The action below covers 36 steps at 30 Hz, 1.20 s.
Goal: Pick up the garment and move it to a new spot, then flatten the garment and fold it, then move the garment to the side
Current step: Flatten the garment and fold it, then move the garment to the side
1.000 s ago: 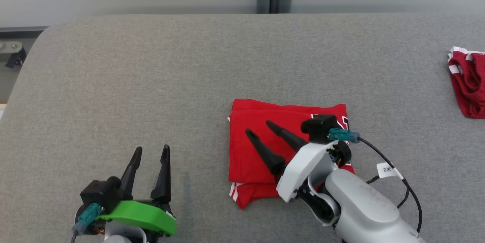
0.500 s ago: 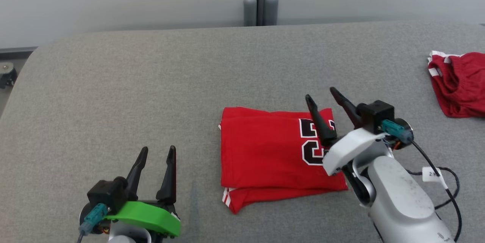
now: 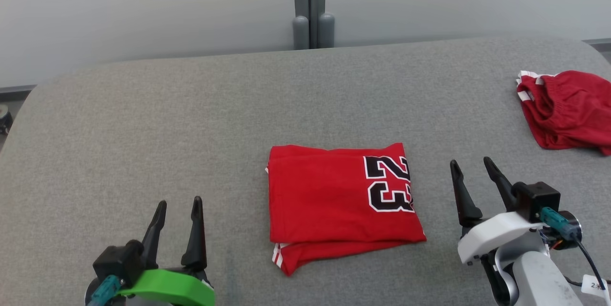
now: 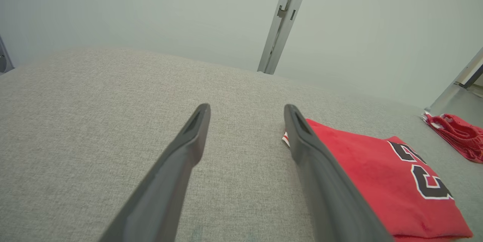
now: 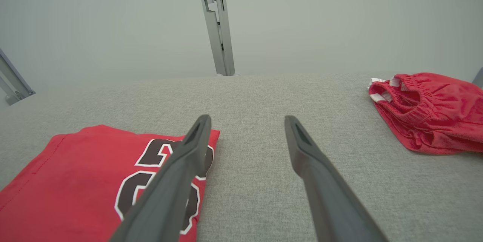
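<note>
Folded red jersey (image 3: 334,196), a flat soft-knit rectangle bearing a black 23, lies between my hands, nearer my right hand (image 3: 470,161) than my left hand (image 3: 179,201). Both are spread and empty. Folding looks done, and moving it aside remains. I judge that needs all layers pinched at 1 edge, then slid over the grey woven tabletop (image 3: 191,105).

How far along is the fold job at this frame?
Done: the red jersey lies folded into a rectangle on the grey table. In hand: nothing; the left hand and right hand are open, either side of it, not touching. Left: moving the jersey aside. Crumpled red shorts lie at the far right.
</note>
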Available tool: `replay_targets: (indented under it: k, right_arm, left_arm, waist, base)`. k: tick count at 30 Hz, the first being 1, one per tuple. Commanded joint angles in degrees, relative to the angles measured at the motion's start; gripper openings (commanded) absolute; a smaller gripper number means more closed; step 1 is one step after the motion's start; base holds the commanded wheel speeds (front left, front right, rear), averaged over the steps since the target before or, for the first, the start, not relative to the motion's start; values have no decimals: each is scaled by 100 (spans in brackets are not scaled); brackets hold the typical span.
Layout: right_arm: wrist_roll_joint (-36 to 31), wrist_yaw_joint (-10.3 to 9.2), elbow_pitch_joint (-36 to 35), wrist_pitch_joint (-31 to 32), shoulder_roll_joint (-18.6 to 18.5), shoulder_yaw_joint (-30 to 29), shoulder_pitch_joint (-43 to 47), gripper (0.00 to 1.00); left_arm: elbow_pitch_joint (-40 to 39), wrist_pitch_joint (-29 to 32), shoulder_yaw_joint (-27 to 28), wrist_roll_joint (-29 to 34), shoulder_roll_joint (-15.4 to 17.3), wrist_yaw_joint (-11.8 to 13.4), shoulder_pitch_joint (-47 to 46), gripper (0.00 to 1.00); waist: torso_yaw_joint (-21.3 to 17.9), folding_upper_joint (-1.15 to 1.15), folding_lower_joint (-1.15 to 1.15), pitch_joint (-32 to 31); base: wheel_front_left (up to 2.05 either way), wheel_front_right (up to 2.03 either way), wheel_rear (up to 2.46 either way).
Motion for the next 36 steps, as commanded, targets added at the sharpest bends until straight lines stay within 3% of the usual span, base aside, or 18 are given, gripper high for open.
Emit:
replay_targets:
  k: [1,29,36]
  right_arm:
    - [2,-4,-52,-31,-17,-58,125,100]
    - [16,-4,-15,-61,-17,39,152,100]
    - [-326,-4,210,716,-18,149,-262,100]
  left_arm:
    - [-19,-16,64,63,-33,4,141,100]
    - [154,-16,355,383,-259,-233,184,100]
    - [189,-16,373,405,-286,-269,36,100]
  waist:
    - [-21,0,0,-28]
    - [43,0,0,-23]
    - [233,0,0,109]
  base:
    - [0,0,0]
    - [0,0,0]
    - [0,0,0]
